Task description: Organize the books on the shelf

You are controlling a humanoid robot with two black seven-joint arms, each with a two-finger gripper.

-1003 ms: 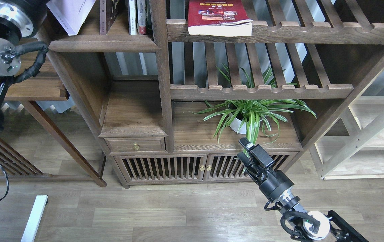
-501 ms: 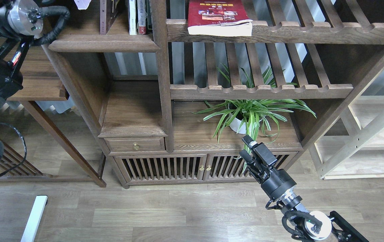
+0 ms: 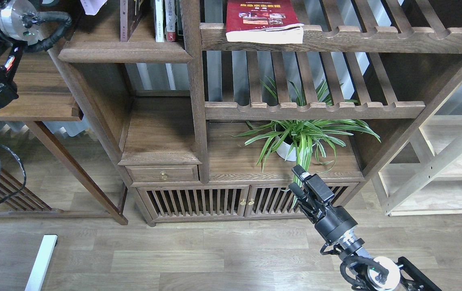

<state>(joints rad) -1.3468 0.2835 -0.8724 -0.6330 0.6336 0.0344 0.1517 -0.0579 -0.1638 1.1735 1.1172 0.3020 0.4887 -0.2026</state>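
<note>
A solid dark-brown shelf (image 3: 121, 53) at the top left carries an upright maroon-brown book (image 3: 130, 19) and a few thin upright books (image 3: 164, 20) against the post. A corner of a pale white book (image 3: 90, 5) shows at the top edge above the shelf's left part. A red book (image 3: 264, 20) with a yellow title lies flat on the upper slatted rack. My left arm's wrist (image 3: 11, 17) is at the top left; its gripper is out of view. My right gripper (image 3: 296, 179) is low, in front of the cabinet doors, open and empty.
A potted spider plant (image 3: 295, 139) stands on the cabinet top just behind my right gripper. A second slatted rack (image 3: 316, 110) runs above it. A pale light-wood unit (image 3: 437, 178) stands at the right, a side table (image 3: 32, 105) at the left.
The pale book has moved, from mostly in view to only a corner at the top edge. My left arm has moved at about the same height. My right gripper has barely moved.
</note>
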